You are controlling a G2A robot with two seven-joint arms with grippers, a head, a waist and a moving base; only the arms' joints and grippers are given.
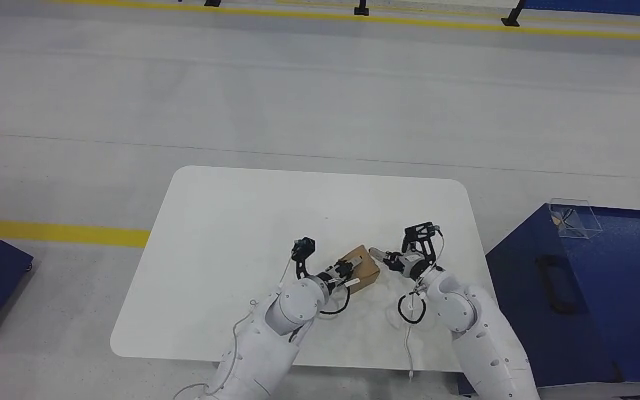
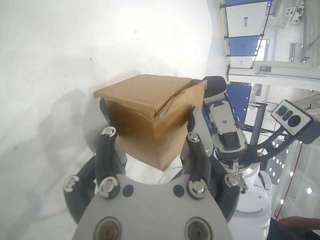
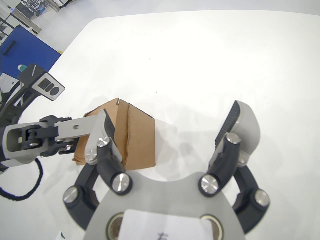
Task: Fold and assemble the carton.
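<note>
A small brown carton (image 1: 362, 263) stands near the middle of the white table (image 1: 300, 215). My left gripper (image 2: 148, 108) is shut on the carton (image 2: 150, 123), one finger on each side wall. The top flaps are folded over, with a ragged seam and one flap edge slightly raised. My left gripper (image 1: 343, 273) comes at it from the near-left. My right gripper (image 3: 172, 123) is open beside the carton (image 3: 137, 136), one of its fingers (image 3: 107, 123) resting against the carton's wall, the other finger over bare table. From above, the right gripper (image 1: 384, 257) sits at the carton's right side.
A blue cabinet (image 1: 570, 290) stands just right of the table, with a clear plastic box (image 1: 576, 215) on it. The table's front edge lies close behind both arms. Bare tabletop stretches to the left and far side of the carton.
</note>
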